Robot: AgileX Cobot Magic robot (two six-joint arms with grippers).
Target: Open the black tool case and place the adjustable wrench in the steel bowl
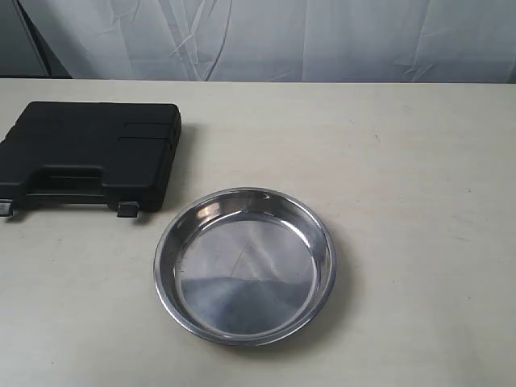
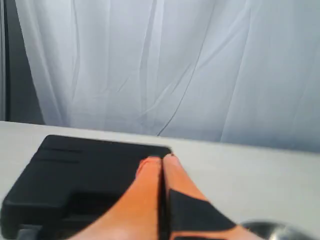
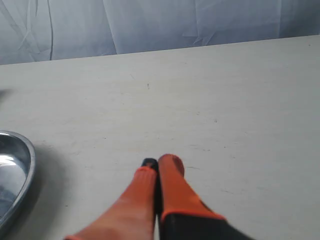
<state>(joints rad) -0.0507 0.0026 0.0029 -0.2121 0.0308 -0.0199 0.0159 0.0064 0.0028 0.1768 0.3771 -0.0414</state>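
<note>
The black tool case [image 1: 93, 157] lies closed at the table's left, handle and two grey latches [image 1: 127, 210] facing the front edge. The adjustable wrench is hidden. The steel bowl [image 1: 244, 264] sits empty just right of the case, nearer the front. Neither arm shows in the exterior view. In the left wrist view my left gripper [image 2: 162, 161] is shut, orange fingers pressed together, held above the table with the black tool case [image 2: 85, 175] beyond its tips. My right gripper [image 3: 159, 165] is shut over bare table, the steel bowl's rim [image 3: 22, 170] off to one side.
A white curtain [image 1: 282, 36] hangs behind the table's far edge. The pale tabletop [image 1: 427, 201] stretches right of the bowl.
</note>
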